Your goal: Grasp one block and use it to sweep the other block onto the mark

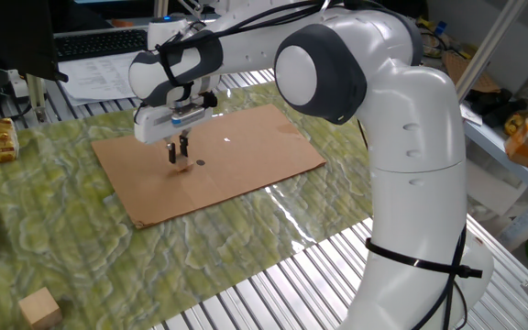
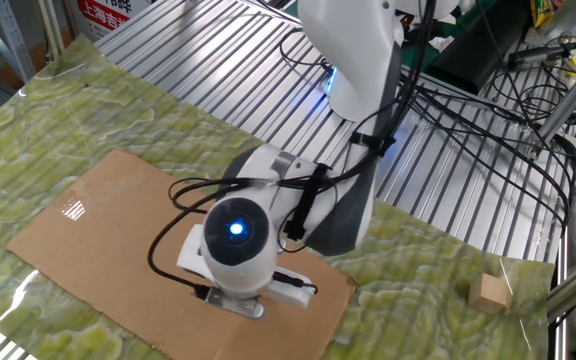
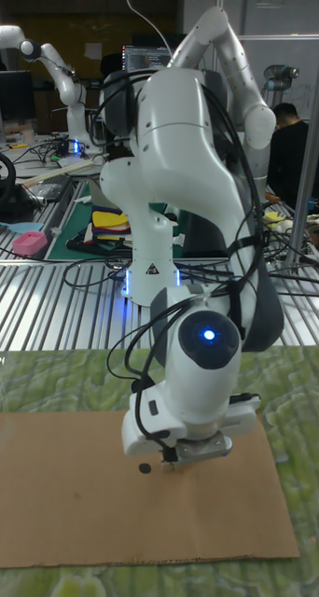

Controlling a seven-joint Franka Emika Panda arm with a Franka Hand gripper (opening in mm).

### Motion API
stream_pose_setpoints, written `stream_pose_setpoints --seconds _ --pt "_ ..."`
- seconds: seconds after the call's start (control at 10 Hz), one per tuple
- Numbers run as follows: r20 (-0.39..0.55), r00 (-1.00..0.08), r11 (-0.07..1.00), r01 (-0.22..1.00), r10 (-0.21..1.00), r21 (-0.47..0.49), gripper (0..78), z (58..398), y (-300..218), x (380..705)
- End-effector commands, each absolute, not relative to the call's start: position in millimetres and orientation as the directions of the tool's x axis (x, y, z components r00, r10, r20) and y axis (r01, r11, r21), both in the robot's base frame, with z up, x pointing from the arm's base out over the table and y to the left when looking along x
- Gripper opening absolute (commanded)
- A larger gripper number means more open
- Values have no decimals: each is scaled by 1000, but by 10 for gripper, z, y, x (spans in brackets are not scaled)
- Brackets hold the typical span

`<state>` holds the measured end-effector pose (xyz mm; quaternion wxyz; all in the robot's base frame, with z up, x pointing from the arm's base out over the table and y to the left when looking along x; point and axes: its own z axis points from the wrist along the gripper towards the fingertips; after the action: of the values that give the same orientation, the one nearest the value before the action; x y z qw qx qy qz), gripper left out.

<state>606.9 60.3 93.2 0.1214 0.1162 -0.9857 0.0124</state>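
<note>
White Franka Panda arm reaching down over a brown cardboard sheet (image 1: 211, 160) that lies on a green marbled table covering (image 1: 81, 247). In one fixed view the gripper (image 1: 179, 153) hangs with its dark fingers (image 1: 183, 145) close together, tips at or just above the cardboard; a small tan block (image 1: 182, 166) shows at the fingertips, and whether the fingers pinch it or merely touch it cannot be told. The mark (image 1: 200, 164), a tiny black dot, lies on the cardboard just beside the fingertips, toward the sheet's middle. Only one small block can be made out near the gripper; a second one cannot be seen.

In the other fixed view the arm's wrist housing, with a lit blue lamp (image 2: 234, 229), covers the fingers and the block entirely. In the tall fixed view the mark (image 3: 145, 468) shows as a black dot on the cardboard just beside the gripper body, and the fingertips just show beneath the flange.

A larger wooden cube (image 1: 38, 306) rests on the green covering near its front corner, well apart from the cardboard.
</note>
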Motion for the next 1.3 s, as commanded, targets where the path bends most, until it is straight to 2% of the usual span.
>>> stream_pose_setpoints --seconds 0.1,0.6,0.9,1.3 --pt "243 -943 972 -233 -229 13 11 982 386 6137" --pt "234 -943 971 -232 -237 50 11 1015 408 6155" --pt "251 -940 972 -232 -232 29 11 1038 474 6140" --pt "274 -935 973 -231 -228 20 11 970 286 6172"
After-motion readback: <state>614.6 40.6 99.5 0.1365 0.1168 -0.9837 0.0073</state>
